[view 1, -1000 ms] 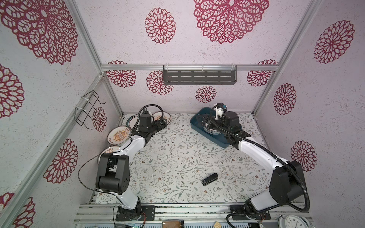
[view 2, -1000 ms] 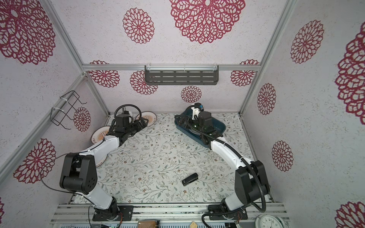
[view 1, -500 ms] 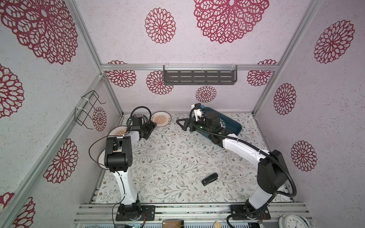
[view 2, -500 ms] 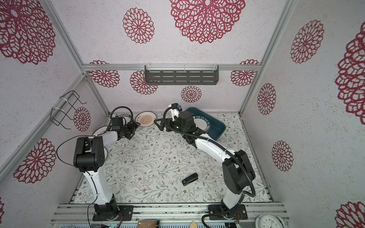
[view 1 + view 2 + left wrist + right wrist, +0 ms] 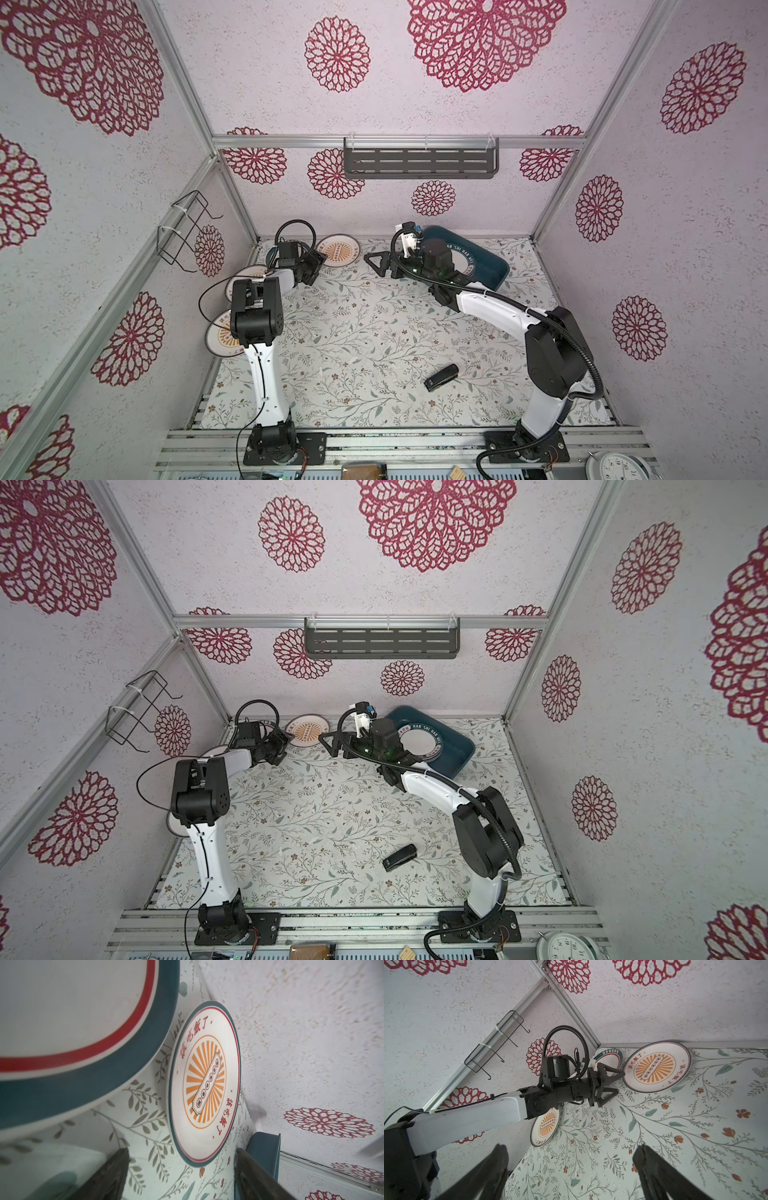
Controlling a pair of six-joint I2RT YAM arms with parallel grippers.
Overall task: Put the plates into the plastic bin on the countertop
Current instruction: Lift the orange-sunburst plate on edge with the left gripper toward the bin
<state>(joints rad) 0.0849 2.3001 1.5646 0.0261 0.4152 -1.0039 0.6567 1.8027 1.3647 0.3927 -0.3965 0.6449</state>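
A: Left gripper [image 5: 620, 1082] low over the worktop [image 5: 374, 324], jaws spread, nothing gripped. Sunburst plate [image 5: 204, 1082] lies flat just ahead of the tips.
B: Thin rim, I reckon: one jaw under, one over, then clench.
A: Teal-rim plate [image 5: 104, 1088] crowds those jaws' side.
B: Right gripper [image 5: 379, 266] hangs past the sunburst plate, jaws wide, empty. Bin [image 5: 494, 270] behind it, lettered plate [image 5: 419, 742] inside. Clear the wall.
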